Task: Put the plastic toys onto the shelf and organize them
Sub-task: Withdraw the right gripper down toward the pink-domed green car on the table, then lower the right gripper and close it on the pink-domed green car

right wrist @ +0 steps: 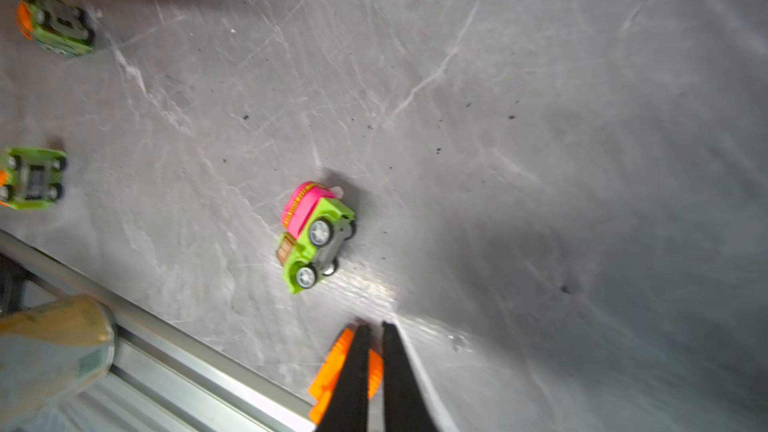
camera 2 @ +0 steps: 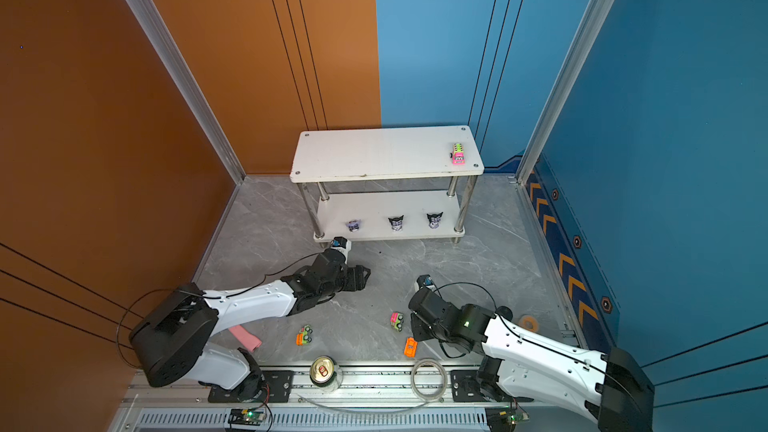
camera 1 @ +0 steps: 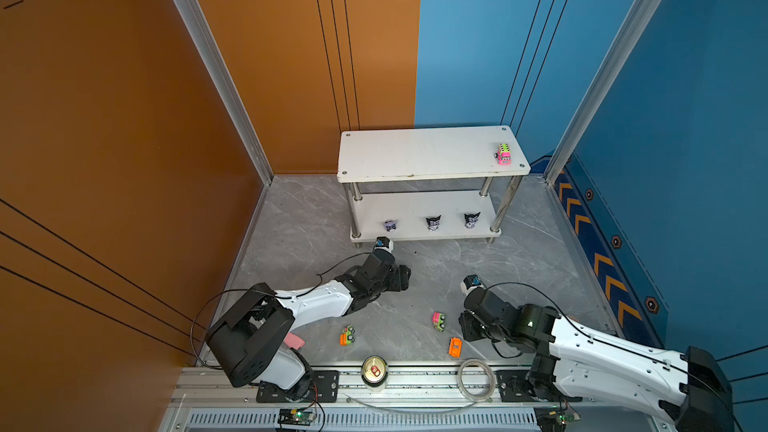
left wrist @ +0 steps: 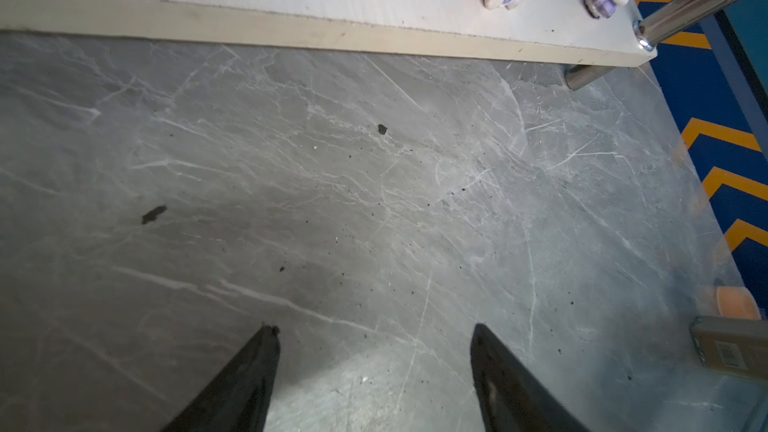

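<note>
Left wrist view: left tool (left wrist: 374, 327) spread over open floor (left wrist: 374, 201) near shelf (left wrist: 291, 33) edge; right tool (right wrist: 376, 324) closed.

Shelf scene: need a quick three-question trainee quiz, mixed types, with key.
1. True or false: three cars sit on the top tier of the shelf.
2. The figurines stand on: A the top tier; B the lower tier; C neither.
3. Fill in: the left tool is ___ (open or shut).

Key:
1. False. Only one pink-green car sits there.
2. B.
3. Open, with nothing between its fingers.
</note>
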`<action>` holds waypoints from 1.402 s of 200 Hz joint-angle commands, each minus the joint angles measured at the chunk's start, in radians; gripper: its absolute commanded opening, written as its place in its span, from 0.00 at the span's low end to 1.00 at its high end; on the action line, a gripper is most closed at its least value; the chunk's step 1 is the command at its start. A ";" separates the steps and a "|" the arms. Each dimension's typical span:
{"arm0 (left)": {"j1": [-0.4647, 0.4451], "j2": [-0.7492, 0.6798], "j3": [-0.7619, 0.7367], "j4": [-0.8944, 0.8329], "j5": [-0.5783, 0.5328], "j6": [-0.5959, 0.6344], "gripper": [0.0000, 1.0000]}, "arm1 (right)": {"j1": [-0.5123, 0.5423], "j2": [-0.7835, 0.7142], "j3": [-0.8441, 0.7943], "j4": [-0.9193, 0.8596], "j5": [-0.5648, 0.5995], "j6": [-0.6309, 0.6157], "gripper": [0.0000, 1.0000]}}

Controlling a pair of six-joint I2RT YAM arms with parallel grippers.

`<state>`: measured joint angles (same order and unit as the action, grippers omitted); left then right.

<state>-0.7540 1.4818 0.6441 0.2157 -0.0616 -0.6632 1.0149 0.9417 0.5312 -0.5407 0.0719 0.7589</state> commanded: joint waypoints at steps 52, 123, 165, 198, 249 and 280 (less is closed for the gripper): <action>-0.015 -0.006 0.029 0.010 -0.014 -0.005 0.74 | 0.048 0.140 0.068 0.147 0.012 -0.046 0.00; -0.013 0.003 0.025 0.005 -0.016 -0.006 0.74 | 0.047 0.230 0.048 0.215 0.005 -0.054 0.00; -0.013 0.014 0.031 0.005 -0.012 -0.010 0.74 | 0.046 0.275 0.028 0.231 0.027 -0.041 0.00; -0.013 0.019 0.031 0.005 -0.007 -0.009 0.74 | 0.017 0.260 -0.007 0.222 0.033 -0.020 0.00; -0.011 0.012 0.025 0.005 -0.010 -0.006 0.74 | -0.037 0.190 -0.081 0.201 0.031 -0.008 0.00; -0.010 0.016 0.025 0.005 -0.008 -0.007 0.74 | -0.095 0.115 -0.134 0.159 0.026 0.018 0.00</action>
<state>-0.7605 1.4891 0.6514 0.2214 -0.0624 -0.6636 0.9550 1.0992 0.4461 -0.2947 0.0822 0.7418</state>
